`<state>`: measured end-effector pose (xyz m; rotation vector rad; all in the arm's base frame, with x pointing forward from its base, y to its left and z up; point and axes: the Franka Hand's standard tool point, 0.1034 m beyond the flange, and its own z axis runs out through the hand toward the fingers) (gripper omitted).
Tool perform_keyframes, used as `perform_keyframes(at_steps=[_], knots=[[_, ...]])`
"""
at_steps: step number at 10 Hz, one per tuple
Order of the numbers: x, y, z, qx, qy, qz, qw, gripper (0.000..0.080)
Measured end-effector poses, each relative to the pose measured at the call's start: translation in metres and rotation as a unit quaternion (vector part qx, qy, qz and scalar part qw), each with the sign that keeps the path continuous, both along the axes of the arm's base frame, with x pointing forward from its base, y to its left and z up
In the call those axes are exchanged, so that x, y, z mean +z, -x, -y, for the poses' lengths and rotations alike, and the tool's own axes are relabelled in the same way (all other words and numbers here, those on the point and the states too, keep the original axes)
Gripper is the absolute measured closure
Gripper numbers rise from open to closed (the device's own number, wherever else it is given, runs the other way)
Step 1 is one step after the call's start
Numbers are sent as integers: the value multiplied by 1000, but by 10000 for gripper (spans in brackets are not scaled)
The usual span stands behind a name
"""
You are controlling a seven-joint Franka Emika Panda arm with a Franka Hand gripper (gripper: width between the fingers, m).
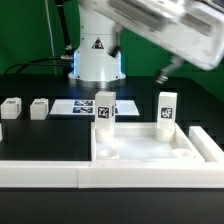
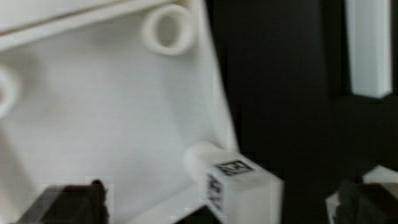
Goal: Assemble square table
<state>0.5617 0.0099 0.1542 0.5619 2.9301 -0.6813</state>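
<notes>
The white square tabletop (image 1: 150, 152) lies flat at the front right, rim and round sockets up. Two white tagged legs stand on its far edge, one at the exterior view's left (image 1: 105, 110) and one at its right (image 1: 167, 108). Two more legs (image 1: 11, 107) (image 1: 39, 107) lie loose on the black table at the left. My gripper (image 1: 165, 70) hangs above and behind the right leg, blurred. In the wrist view my gripper (image 2: 222, 205) is open and empty. A leg (image 2: 233, 180) stands at the tabletop's (image 2: 107, 110) corner below and between the fingertips (image 2: 75, 202). An empty socket (image 2: 169, 28) shows farther along.
The marker board (image 1: 80, 107) lies flat behind the tabletop, before the robot base (image 1: 95, 60). A long white rail (image 1: 45, 172) runs along the front left and joins the tabletop's side. A white strip (image 2: 366, 50) shows at the edge of the wrist view.
</notes>
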Motion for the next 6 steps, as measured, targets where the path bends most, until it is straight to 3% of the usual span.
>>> perform_keyframes(at_steps=[3, 6], knots=[[30, 22, 60, -112, 8, 56, 992, 150], [27, 22, 60, -200, 8, 98, 975, 150]])
